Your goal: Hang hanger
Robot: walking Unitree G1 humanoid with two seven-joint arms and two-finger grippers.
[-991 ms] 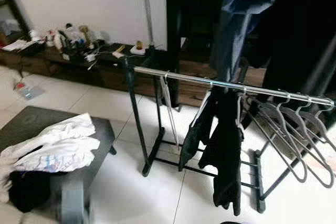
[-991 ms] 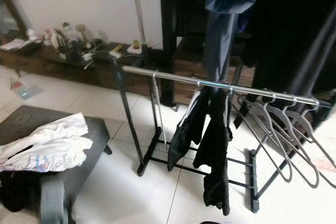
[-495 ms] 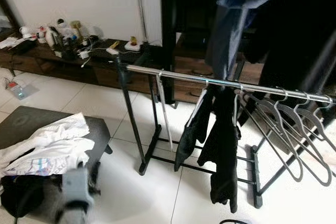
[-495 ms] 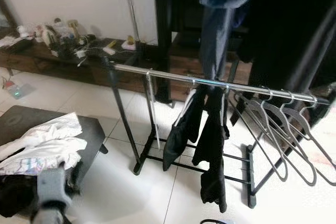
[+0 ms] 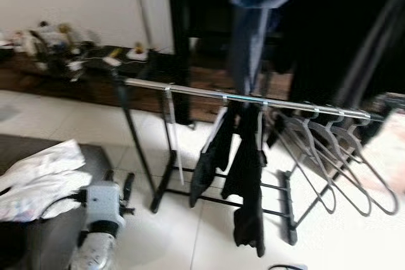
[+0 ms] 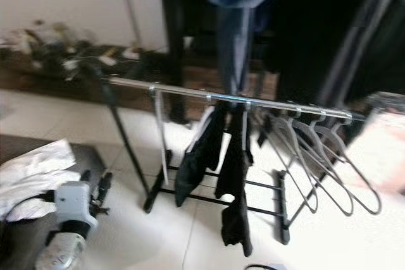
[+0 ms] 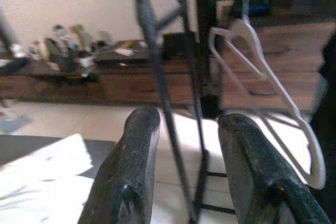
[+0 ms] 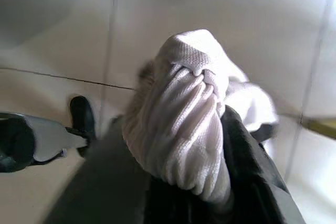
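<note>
The left pincer (image 5: 126, 188) rises at the lower left of the left eye view, its silver wrist over the dark low counter (image 5: 38, 245) and its black fingers aimed toward the clothes rack (image 5: 253, 100). Beyond it and higher, a white hanger (image 5: 175, 137) hangs near the rail's left end. Farther along from the pincer come black garments (image 5: 243, 175), then a bunch of grey hangers (image 5: 329, 169) crowded toward the far end. Just beside the wrist, white clothes (image 5: 41, 178) lie heaped on the counter, probably waiting for hangers.

The right eye view gives the same layout, blurred, which suggests the head is turning.

In the left wrist view the two fingers (image 7: 131, 171) stand parted with nothing between them; the rack's black upright runs through the gap, and the white hanger hangs ahead and to one side, apart from both tips. I judge the arm is lined up for a reach to the rail.

In the right wrist view the right pincer (image 8: 184, 182) is closed around a bunched white cloth (image 8: 184, 114), held low over the tiled floor (image 8: 63, 35), likely kept out of the way of the other arm.
</note>
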